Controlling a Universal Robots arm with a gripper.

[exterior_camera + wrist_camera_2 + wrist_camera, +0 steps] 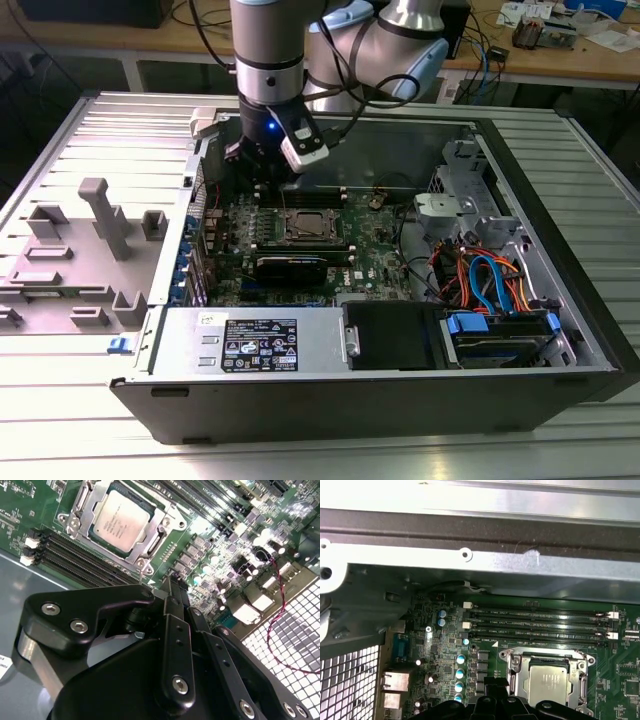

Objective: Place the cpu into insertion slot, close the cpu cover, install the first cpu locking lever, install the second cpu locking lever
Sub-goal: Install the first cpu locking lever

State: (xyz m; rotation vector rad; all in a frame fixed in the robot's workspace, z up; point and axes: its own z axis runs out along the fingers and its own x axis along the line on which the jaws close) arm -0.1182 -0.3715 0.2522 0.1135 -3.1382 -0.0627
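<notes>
Inside the open case [560, 300], on the green board [375, 255], the cpu [121, 521] sits in the slot [70, 520], dull silver top facing up. The cover [545, 656] lies flat around it, its frame framing the chip in both wrist views. One thin metal lever stands up from the left side of the frame in the exterior view, but whether the other is hooked down I cannot tell. The arm [268, 60] reaches down into the case from above. In the second wrist view the gripper [170, 582] hangs over the board just beside the slot, apart from the cover and touching nothing. Its fingers [176, 630] are drawn narrow, tips together, with nothing between them. In the exterior view it stands to the exterior view's left of the slot, near the far wall of the case. Long black memory slots [535, 625] run alongside the slot, on both sides in the second wrist view. The case rests on a ribbed metal table [60, 420].
</notes>
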